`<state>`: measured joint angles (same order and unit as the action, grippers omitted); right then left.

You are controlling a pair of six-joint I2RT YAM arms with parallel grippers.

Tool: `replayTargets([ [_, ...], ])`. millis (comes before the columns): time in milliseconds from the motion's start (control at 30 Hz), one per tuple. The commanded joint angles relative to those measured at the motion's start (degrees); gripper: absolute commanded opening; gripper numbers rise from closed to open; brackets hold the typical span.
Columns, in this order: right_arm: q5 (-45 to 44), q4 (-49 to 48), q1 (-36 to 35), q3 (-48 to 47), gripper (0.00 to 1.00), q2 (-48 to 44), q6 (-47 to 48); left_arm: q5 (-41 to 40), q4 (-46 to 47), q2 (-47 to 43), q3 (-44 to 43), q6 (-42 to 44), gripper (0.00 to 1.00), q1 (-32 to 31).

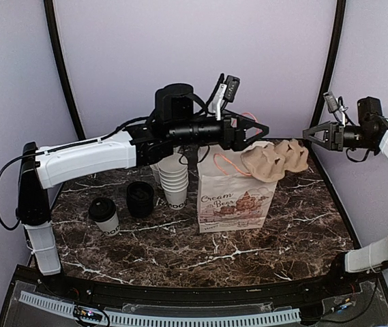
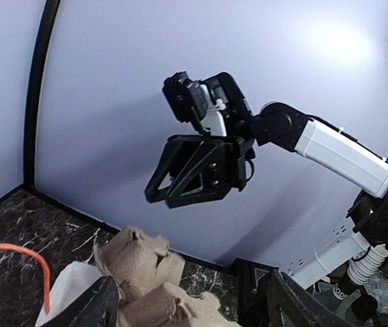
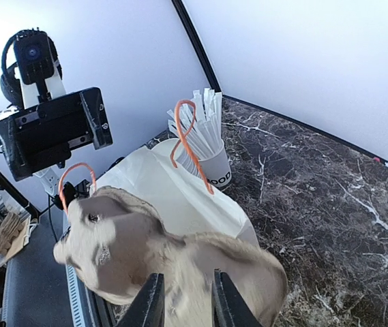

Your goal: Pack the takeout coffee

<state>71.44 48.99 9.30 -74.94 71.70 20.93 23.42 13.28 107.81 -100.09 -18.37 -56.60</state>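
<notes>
The right gripper (image 3: 188, 303) pokes in at the bottom; its two black fingers (image 3: 154, 306) have a small gap between them; just past them a brown cardboard cup tray (image 3: 146, 255), all blurry, lies across the top of a white paper bag (image 3: 176, 197) with orange handles (image 3: 185, 103); behind the bag a cup of white straws (image 3: 215, 167) stands on the dark marble table (image 3: 316, 197); the left arm (image 3: 47, 129) hangs at the upper left.

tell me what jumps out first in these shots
A crumpled brown cardboard cup carrier lies across the mouth of the white printed paper bag with orange handles, mid-table. The small white paper coffee cup with a black lid stands apart at the front left, not yet packed.
</notes>
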Motion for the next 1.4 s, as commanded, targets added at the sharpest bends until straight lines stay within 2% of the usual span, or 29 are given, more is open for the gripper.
replayTargets([
  [0,-0.5,-5.8,-0.9,1.5,0.25,-2.5,-4.1,4.4,4.8,4.1,-6.7,-4.4,0.77,-1.7],
  [200,-3.4,-3.2,-0.8,1.9,0.26,-2.8,-1.1,4.6,6.1,4.8,-6.3,-5.3,0.75,-2.1],
  [300,-6.7,1.0,-0.8,-0.5,0.33,-1.9,2.4,4.1,4.4,3.8,-5.9,-3.9,0.75,-2.0],
  [433,-18.1,5.5,0.6,-0.9,0.41,-1.1,7.7,3.2,2.8,1.1,-3.2,-1.5,0.74,-2.0],
  [533,-24.3,12.1,2.2,0.1,0.49,0.1,15.7,2.6,2.3,-2.5,0.2,0.5,0.74,-2.0],
  [667,-35.5,19.5,2.1,4.5,0.53,1.5,24.2,-0.6,0.7,-7.7,6.2,3.7,0.74,-2.0],
  [800,-44.8,21.4,0.8,12.3,0.53,-0.2,26.6,-5.4,-3.4,-12.5,10.5,6.7,0.74,-2.0],
  [867,-50.4,21.4,-1.8,16.6,0.53,-1.8,26.4,-8.2,-5.6,-14.5,12.3,7.9,0.74,-2.0],
  [1000,-60.6,15.6,-4.6,23.8,0.6,-3.1,21.6,-13.0,-7.1,-18.5,17.5,10.1,0.75,-2.0],
  [1167,-59.0,15.4,-5.9,24.5,0.63,3.1,18.2,-16.4,-8.1,-21.6,20.9,11.0,0.75,-2.0],
  [1367,-57.4,9.4,-8.9,24.0,0.62,9.5,13.7,-18.2,-8.2,-24.4,25.0,10.2,0.75,-2.0],
])
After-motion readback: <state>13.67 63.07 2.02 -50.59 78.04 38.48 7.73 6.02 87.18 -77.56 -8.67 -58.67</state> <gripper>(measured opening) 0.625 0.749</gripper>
